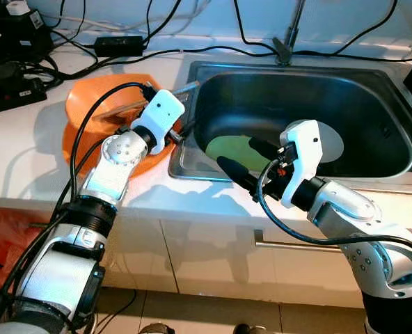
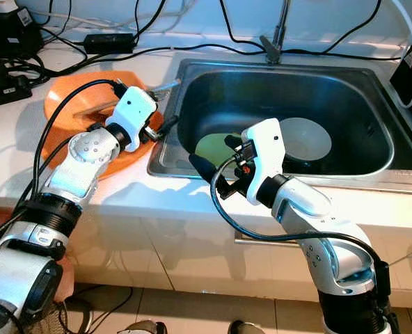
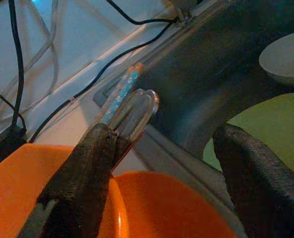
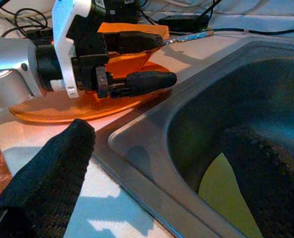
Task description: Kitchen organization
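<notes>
Left gripper [image 4: 137,62], fingers spread, straddles the orange bowl [image 1: 101,104]'s rim, seemingly touching the utensils [image 3: 129,101].

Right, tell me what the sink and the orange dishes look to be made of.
Sink: brushed stainless steel, going by its grey sheen and soft reflections. Orange dishes: probably plastic, being evenly bright orange, smooth and glossy with a highlight on the rim, though glazed ceramic can't be ruled out.

Kitchen: steel sink [image 1: 373,167] in white counter [image 1: 25,160] w/ cabinets below.
</notes>
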`<state>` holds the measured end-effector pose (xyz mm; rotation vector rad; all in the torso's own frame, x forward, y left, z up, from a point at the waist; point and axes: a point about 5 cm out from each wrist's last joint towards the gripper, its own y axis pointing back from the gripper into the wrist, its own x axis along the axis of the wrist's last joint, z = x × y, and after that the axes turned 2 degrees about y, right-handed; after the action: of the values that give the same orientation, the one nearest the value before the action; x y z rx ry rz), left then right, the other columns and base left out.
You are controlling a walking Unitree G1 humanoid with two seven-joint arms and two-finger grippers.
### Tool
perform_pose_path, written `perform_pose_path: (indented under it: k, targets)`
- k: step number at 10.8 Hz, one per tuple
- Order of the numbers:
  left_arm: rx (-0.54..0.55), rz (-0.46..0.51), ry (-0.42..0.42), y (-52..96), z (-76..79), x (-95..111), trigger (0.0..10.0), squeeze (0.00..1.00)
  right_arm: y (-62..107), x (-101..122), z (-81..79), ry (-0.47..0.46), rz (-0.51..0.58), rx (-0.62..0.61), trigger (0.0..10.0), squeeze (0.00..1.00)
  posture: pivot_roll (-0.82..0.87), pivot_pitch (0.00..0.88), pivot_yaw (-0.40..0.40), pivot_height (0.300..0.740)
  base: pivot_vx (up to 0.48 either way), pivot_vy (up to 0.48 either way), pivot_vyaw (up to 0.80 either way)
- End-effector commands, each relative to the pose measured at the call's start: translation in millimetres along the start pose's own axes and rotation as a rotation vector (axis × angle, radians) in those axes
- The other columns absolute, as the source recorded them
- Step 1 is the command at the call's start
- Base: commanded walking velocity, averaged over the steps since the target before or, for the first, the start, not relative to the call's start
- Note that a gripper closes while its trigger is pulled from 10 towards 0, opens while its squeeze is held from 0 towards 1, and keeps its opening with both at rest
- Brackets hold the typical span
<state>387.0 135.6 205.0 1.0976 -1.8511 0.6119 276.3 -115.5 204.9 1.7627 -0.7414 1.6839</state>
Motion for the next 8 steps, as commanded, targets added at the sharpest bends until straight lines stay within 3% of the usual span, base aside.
perform_pose_path:
  k: [1,8]
  targets:
    - [0.006,0.005,-0.028,-1.0,-5.9,3.8,0.0,0.0,0.4,1.4,-3.0,0.019,-0.005,0.008,10.0,0.0,0.05,0.108,0.025,0.74,0.0,0.0,0.0]
    - [0.03,0.038,-0.028,-2.2,-11.3,7.5,0.0,0.0,-1.1,0.4,-0.9,0.032,-0.006,0.006,10.0,0.0,0.05,0.094,0.017,0.74,0.0,0.0,0.0]
